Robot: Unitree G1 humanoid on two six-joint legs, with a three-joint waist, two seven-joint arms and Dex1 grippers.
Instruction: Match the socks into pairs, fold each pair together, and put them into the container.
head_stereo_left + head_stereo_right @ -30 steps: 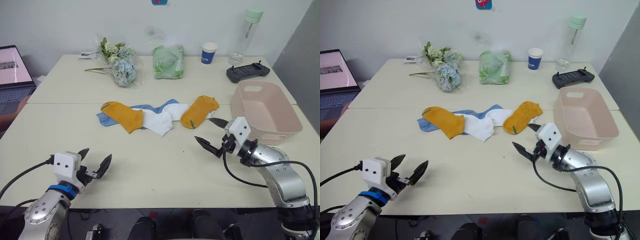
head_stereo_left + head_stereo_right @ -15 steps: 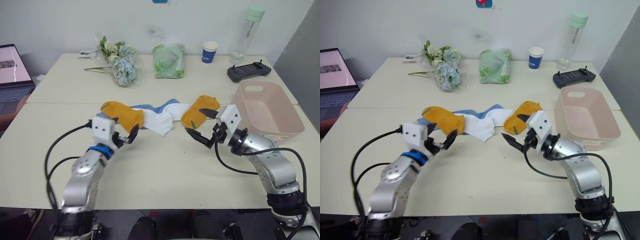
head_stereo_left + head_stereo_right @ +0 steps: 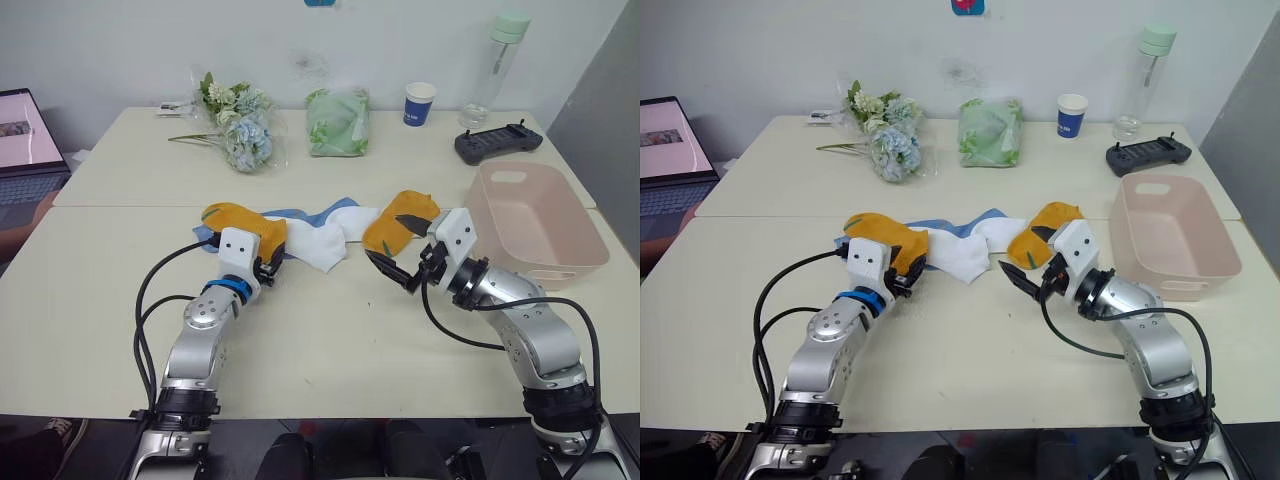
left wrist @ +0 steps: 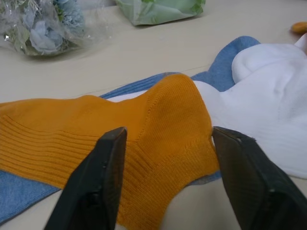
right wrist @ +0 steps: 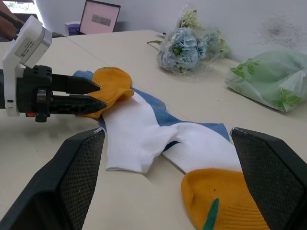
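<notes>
Left tool (image 4: 163, 187) closing astride a mustard sock (image 4: 120, 139); right tool (image 3: 403, 250) open (holding nothing); pink container (image 3: 540, 215) empty.

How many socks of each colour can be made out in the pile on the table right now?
Yellow socks: 2
White socks: 2
Blue socks: at least 1, mostly buried under the others, so a second cannot be told apart
Total: at least 5
</notes>
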